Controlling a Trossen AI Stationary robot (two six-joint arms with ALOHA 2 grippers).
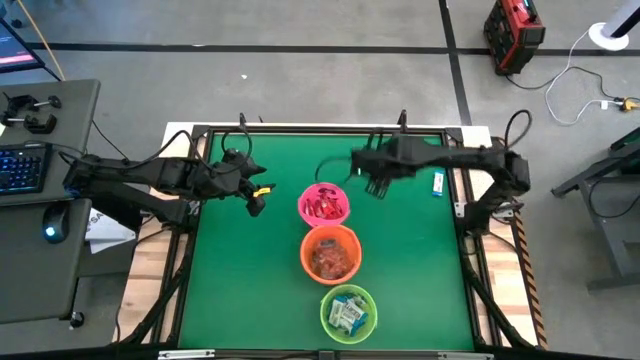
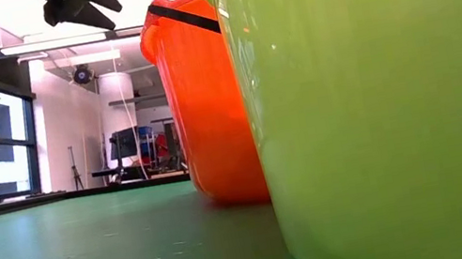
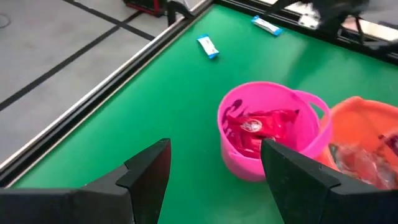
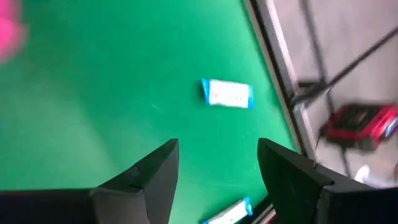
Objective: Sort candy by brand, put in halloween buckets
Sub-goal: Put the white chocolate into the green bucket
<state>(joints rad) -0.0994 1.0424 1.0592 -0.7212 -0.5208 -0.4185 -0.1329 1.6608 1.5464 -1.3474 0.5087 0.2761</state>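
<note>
Three halloween buckets stand in a row down the middle of the green mat: pink (image 1: 323, 203) with red candy, orange (image 1: 330, 252) with orange-red candy, lime green (image 1: 348, 312) with blue-and-white candy. Two blue-and-white candy packets (image 4: 227, 93) (image 4: 227, 213) lie flat on the mat near the far right corner; one shows in the high view (image 1: 438, 183). My right gripper (image 1: 375, 187) hovers open above the mat between the pink bucket and those packets, nothing between its fingers (image 4: 158, 168). My left gripper (image 1: 257, 198) hangs open left of the pink bucket (image 3: 267, 130), holding nothing.
The table's black frame (image 1: 200, 130) borders the mat. Bare mat lies left of the buckets (image 1: 250, 280) and right of them (image 1: 420, 270). A desk with keyboard (image 1: 22, 165) and mouse stands off the table's left side. A red device (image 1: 514, 30) sits on the floor beyond.
</note>
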